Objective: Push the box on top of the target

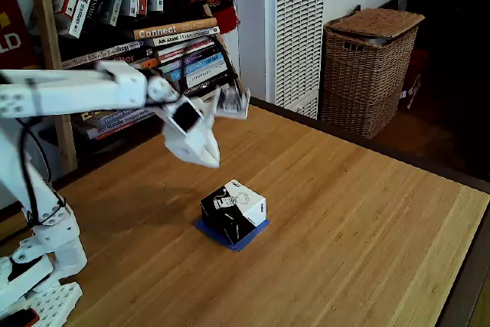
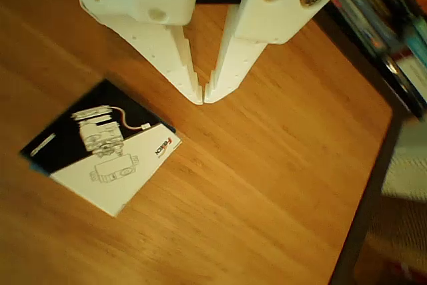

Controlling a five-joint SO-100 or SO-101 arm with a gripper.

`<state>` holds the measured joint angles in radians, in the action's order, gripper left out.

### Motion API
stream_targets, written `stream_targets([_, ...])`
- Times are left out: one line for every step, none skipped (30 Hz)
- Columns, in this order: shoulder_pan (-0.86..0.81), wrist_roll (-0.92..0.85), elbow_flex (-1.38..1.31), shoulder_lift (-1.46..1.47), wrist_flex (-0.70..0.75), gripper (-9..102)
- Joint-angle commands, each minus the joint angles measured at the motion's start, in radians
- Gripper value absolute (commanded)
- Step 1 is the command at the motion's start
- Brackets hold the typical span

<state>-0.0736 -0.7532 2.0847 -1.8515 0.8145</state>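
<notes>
Box (image 1: pixel 233 211) sat on blue tape target (image 1: pixel 243 240), gripper (image 1: pixel 213 160) jaws closed, raised at its 11 o'clock; a careless descent risked knocking it off.

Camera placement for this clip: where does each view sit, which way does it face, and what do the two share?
Fixed view: stands off the table's side, raised, looking across the wooden table toward bookshelf and wicker basket; arm and gripper show.
Other view: sits just behind the gripper, looking down; the fingertips nearly touch.
Shared: gripper, table, the box.
</notes>
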Motion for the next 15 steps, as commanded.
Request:
stream_targets([-0.014,-0.172,-0.008,-0.083,0.089,0])
stream_targets([-0.020,-0.230,-0.002,-0.089,0.121,0])
stream_targets([-0.026,-0.298,0.000,-0.098,0.153,0])
stream_targets([-0.031,-0.377,0.005,-0.112,0.184,0])
stream_targets([-0.037,-0.462,0.031,-0.132,0.210,0])
stream_targets([-0.040,-0.534,0.051,-0.160,0.229,0])
stream_targets([-0.040,-0.578,0.063,-0.184,0.239,0])
stream_targets([-0.040,-0.603,0.092,-0.206,0.242,0])
stream_targets([-0.038,-0.632,0.112,-0.225,0.250,0])
stream_targets([-0.037,-0.649,0.118,-0.244,0.259,0])
stream_targets([-0.037,-0.661,0.141,-0.265,0.267,0])
stream_targets([-0.040,-0.669,0.166,-0.291,0.272,0])
stream_targets([-0.040,-0.675,0.183,-0.318,0.279,0])
stream_targets([-0.040,-0.678,0.204,-0.350,0.285,0])
stream_targets([-0.038,-0.678,0.232,-0.387,0.287,0])
